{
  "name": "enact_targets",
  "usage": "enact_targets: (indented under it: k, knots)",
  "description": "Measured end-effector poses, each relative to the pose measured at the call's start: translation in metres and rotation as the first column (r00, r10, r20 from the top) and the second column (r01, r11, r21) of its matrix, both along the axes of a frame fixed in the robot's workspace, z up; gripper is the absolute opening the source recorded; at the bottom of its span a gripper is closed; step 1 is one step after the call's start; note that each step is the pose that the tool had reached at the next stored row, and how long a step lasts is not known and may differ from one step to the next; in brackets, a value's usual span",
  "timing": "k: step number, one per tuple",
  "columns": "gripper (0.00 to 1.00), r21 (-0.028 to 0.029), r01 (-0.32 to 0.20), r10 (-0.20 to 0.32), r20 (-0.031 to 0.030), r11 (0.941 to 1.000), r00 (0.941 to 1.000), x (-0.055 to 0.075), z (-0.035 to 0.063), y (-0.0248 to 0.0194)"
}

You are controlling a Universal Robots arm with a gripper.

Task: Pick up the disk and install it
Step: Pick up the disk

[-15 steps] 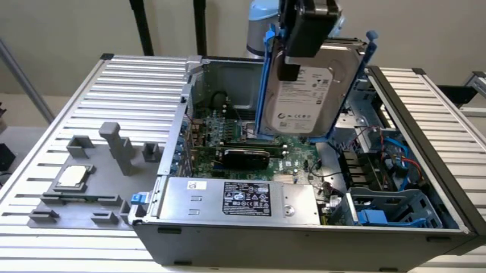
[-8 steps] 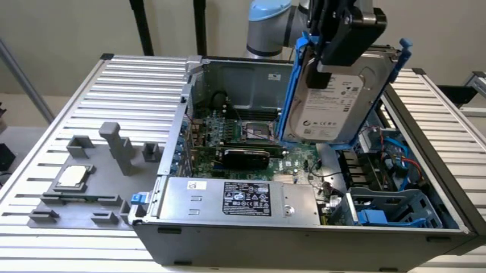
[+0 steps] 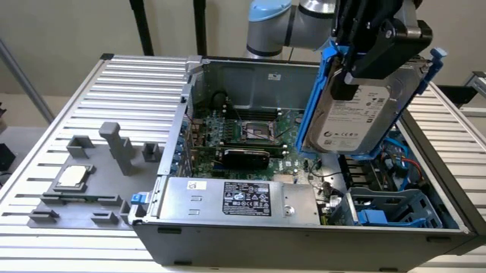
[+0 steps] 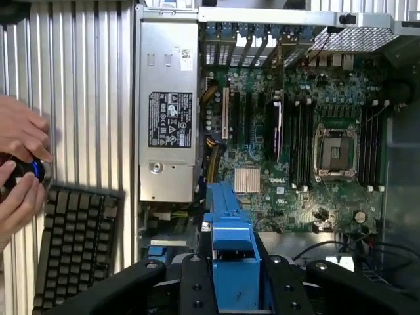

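Item: disk, blue-railed, label outward.
Location: held aloft on edge, tilted, above the open case, toward the exterior view's right, not touching the board.
Claw: clamped across the disk's flat faces, near its top edge.
Cage: blue, in the case corner below the disk.
Risks, as judged: a skewed descent could jam the rails at the cage mouth. A slip from the narrow grip could drop the disk onto the board or cables.
Also noted: a hand beside a keyboard, outside the case.

Bright, even light; soft shadows inside the case.
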State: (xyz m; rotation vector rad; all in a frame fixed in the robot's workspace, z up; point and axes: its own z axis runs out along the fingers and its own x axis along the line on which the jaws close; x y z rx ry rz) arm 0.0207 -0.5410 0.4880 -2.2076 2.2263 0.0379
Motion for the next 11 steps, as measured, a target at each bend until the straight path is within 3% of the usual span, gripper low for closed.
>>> enact_targets:
  k: [11]
  knots:
    - [0.00, -0.0002, 0.000, 0.000, 0.0000, 1.0000, 1.0000, 0.039, -0.0011, -0.0267]
